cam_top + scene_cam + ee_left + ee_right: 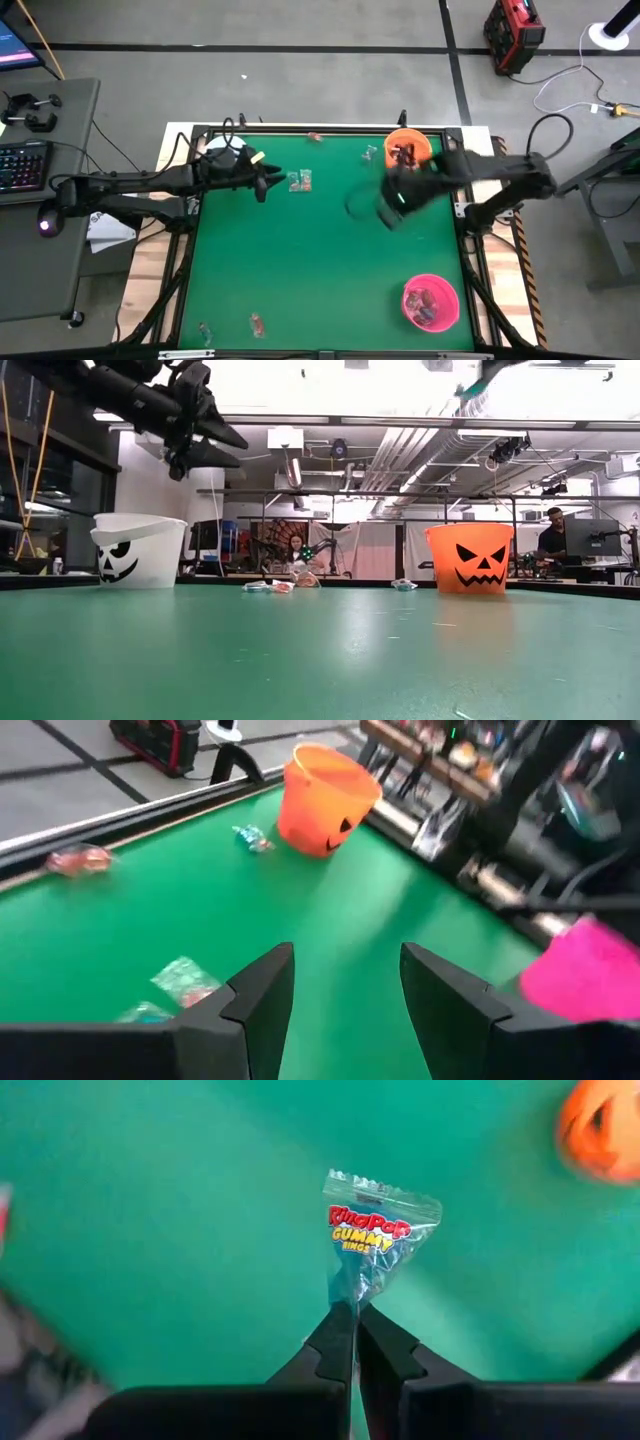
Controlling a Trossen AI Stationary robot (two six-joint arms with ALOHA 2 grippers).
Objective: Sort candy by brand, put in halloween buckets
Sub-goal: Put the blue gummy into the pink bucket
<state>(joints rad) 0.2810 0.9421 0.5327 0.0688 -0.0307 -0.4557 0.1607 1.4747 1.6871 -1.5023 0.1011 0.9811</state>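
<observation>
My right gripper [352,1308] is shut on a clear bluish candy packet [375,1240] printed "Ring Pop Gummy Rings", high over the green table. In the high view it shows blurred [393,198] just near of the orange bucket [408,148]. My left gripper [345,990] stands open and holds nothing. It hovers [262,183] beside the white bucket [135,550] at the far left. The pink bucket [430,302] stands at the near right with candy in it. Loose candy [299,180] lies in front of the left gripper. My right gripper pinches the packet's narrow gathered end [347,1292] between its two fingertips [335,1330]. The fingers point steeply down. The packet reaches out past the fingertips with its printed wide end farthest from them, lifted clear of the table.
More candy lies near the far edge [315,137], beside the orange bucket [370,153] and at the near left [257,323]. The table's middle [320,260] is bare green. A metal frame [300,128] rims the table. People sit beyond the far edge [298,550].
</observation>
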